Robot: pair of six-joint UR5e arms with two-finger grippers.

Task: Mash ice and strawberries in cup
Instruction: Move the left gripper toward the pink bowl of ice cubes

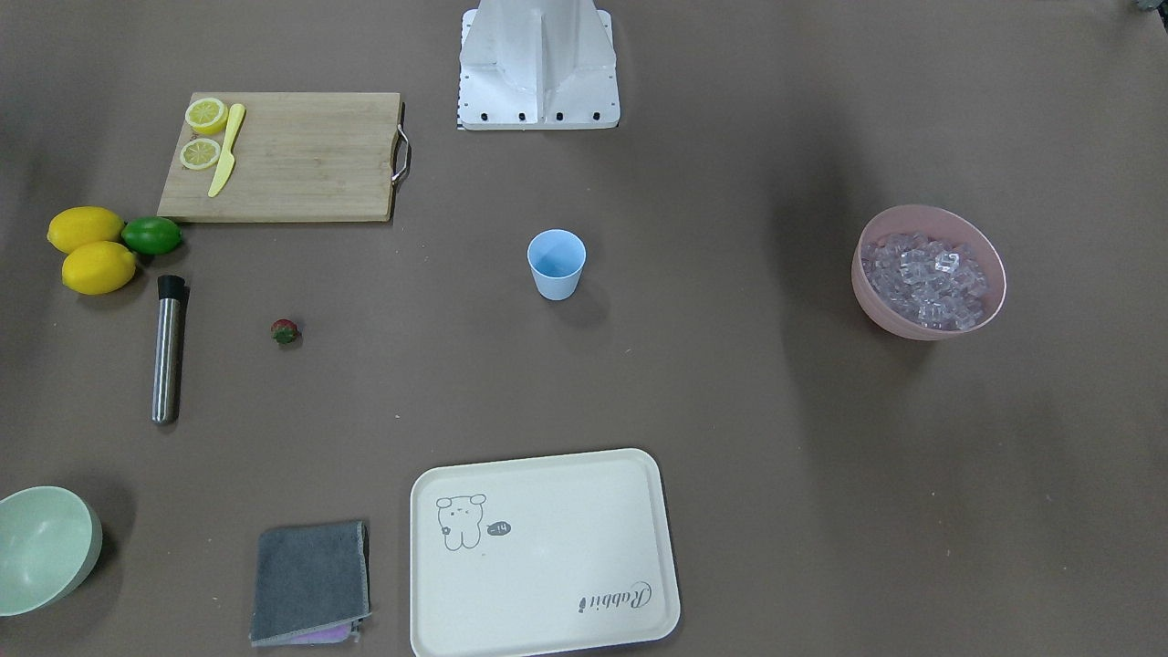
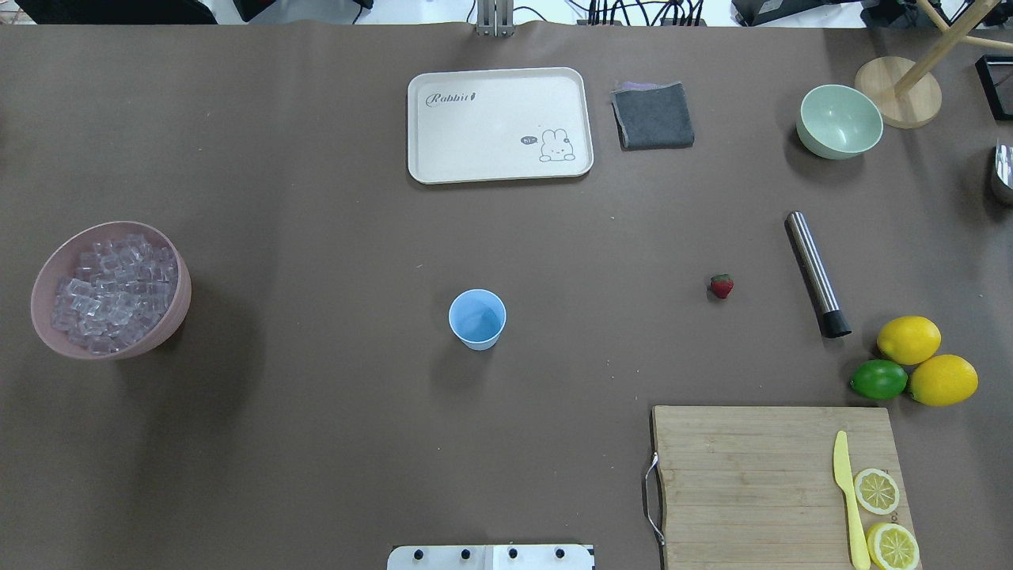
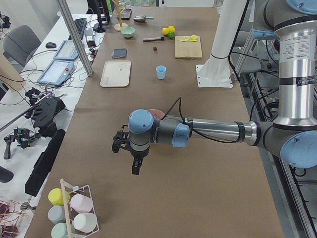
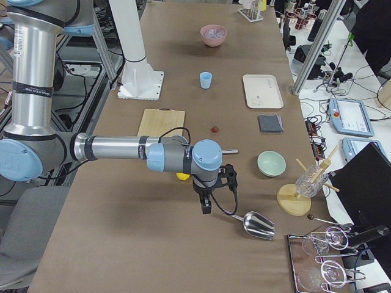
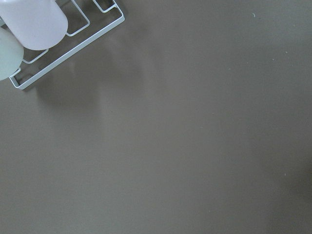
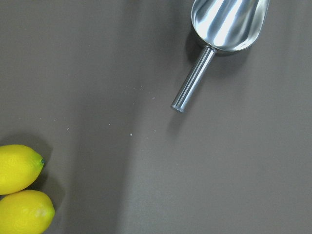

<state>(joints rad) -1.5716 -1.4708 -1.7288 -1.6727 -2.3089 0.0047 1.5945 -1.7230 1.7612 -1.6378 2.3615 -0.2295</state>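
Bench point(image 2: 316, 443) layout, seen from overhead. The light blue cup point(image 2: 477, 318) stood upright near the middle of the bench, apart from everything else, its mouth open. The ice point(image 2: 111, 289) lay heaped in a pink bowl point(image 2: 170, 321) at the robot's left end, well apart from the cup. The single strawberry point(image 2: 721, 286) rested on the bare bench to the robot's right of the cup, between it and a steel muddler point(image 2: 816, 273) lying on its side. Two lemons point(image 2: 908, 340) and a lime point(image 2: 878, 379) touched one another just beyond a wooden cutting board point(image 2: 752, 475), which carried two lemon slices and a yellow knife. On the far side lay a cream tray point(image 2: 498, 111), a folded grey cloth point(image 2: 653, 116) and a pale green bowl point(image 2: 839, 120).

The left gripper point(image 3: 135, 167) hung over bare bench to the robot's left of the pink bowl; the right gripper point(image 4: 206, 204) hung near a metal scoop point(image 6: 226, 22). Both showed only in the side views, so whether their jaws were apart or together could not be told
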